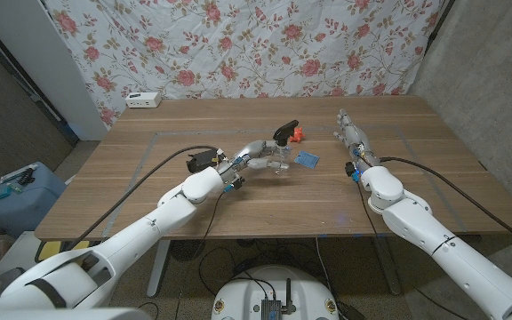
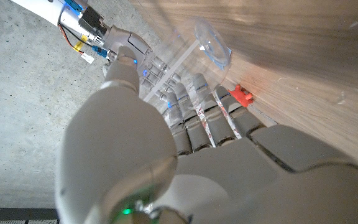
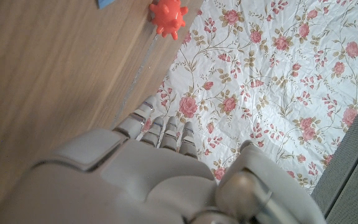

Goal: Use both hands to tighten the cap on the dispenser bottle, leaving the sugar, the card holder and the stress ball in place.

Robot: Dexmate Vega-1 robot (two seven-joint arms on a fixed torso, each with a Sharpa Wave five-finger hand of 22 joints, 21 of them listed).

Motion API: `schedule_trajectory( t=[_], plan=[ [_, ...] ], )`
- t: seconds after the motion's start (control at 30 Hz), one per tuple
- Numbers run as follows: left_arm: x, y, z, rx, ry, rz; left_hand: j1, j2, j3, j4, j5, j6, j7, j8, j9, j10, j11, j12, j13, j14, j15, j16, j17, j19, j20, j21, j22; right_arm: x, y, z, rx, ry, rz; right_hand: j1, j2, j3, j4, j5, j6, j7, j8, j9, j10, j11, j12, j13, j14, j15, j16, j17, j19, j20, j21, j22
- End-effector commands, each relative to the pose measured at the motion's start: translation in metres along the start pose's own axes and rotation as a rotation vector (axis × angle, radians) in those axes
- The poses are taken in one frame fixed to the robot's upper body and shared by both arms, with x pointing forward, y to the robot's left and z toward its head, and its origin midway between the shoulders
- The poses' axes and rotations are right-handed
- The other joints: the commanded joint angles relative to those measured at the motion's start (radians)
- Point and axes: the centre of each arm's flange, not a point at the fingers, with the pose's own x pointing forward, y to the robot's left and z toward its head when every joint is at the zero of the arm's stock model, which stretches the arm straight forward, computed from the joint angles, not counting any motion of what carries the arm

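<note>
A clear dispenser bottle with a black pump cap stands near the table's middle. My left hand grips its body from the left; in the left wrist view my fingers wrap around the see-through bottle. Just behind the bottle lies the red spiky stress ball. The blue card holder lies flat to the bottle's right. My right hand stands further right with fingers stretched out, holding nothing and well apart from the bottle.
A white box sits at the table's far left corner. Black cables run along both arms. A flowered cloth hangs behind the table. A blue case stands on the floor at left.
</note>
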Motion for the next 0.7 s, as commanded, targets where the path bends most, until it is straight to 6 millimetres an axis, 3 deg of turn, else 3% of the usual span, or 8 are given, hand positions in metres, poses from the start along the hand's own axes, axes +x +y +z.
schedule_trajectory(
  t=[0.03,0.23,0.7],
  plan=[
    [0.007,-0.01,0.002,-0.009,-0.004,0.037,0.012,0.062,0.02,0.012,-0.006,0.06,-0.02,0.006,0.004,0.011,-0.001,0.01,0.005,0.016,-0.113,-0.003,0.0,0.0,-0.106,-0.001,0.002,-0.006,-0.004,0.023,-0.088,-0.016,0.041,0.027,-0.002,0.003,-0.014,0.005,0.021,-0.005,0.009,0.003,0.022,0.0,0.01,0.003,0.018,-0.004,0.007,-0.001,0.021,-0.027,0.01,0.005],
    [0.011,-0.016,0.003,-0.016,-0.009,0.063,0.012,0.065,0.023,0.012,-0.009,0.065,-0.019,0.006,0.004,0.016,-0.001,0.011,0.008,0.019,-0.112,-0.006,0.0,0.0,-0.108,-0.001,0.002,-0.011,-0.005,0.032,-0.11,-0.037,0.048,0.048,-0.008,0.009,-0.03,0.004,0.033,-0.015,0.009,0.003,0.048,-0.003,0.016,0.004,0.03,-0.007,0.008,-0.004,0.034,-0.025,0.01,0.005],
    [0.017,-0.015,0.007,0.006,0.006,0.025,0.01,0.069,0.028,0.012,-0.015,0.075,-0.015,0.006,0.004,0.025,0.0,0.012,0.013,0.026,-0.108,-0.011,-0.003,0.001,-0.107,-0.001,0.002,-0.027,-0.002,0.059,-0.247,-0.062,0.094,0.059,-0.021,0.008,-0.042,0.003,0.048,-0.024,0.011,0.003,0.054,-0.005,0.014,0.005,0.038,-0.007,0.008,-0.004,0.041,-0.023,0.008,0.005]
  ],
)
